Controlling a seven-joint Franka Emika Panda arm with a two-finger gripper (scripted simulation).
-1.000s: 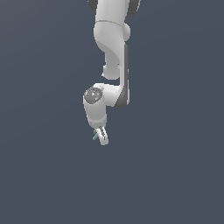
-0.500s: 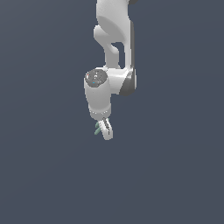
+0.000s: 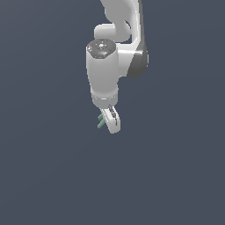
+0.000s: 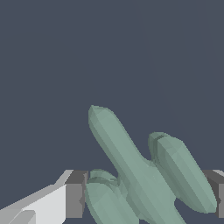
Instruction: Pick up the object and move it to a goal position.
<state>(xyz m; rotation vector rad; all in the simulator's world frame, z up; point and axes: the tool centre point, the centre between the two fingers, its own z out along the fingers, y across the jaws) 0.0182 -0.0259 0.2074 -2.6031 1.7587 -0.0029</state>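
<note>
My gripper (image 4: 146, 199) pinches the green piece (image 4: 144, 175) across its outer side lobes; it seems light, stiff and smooth, so could pivot.

object (image 4: 140, 175): pale green, lobed, slanted | between the fingers (image 4: 75, 194) | both dark pads touch it

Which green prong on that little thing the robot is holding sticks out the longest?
The long middle bar of the pale green object reaches furthest past the gripper. The stubby prongs beside it end much shorter.
</note>
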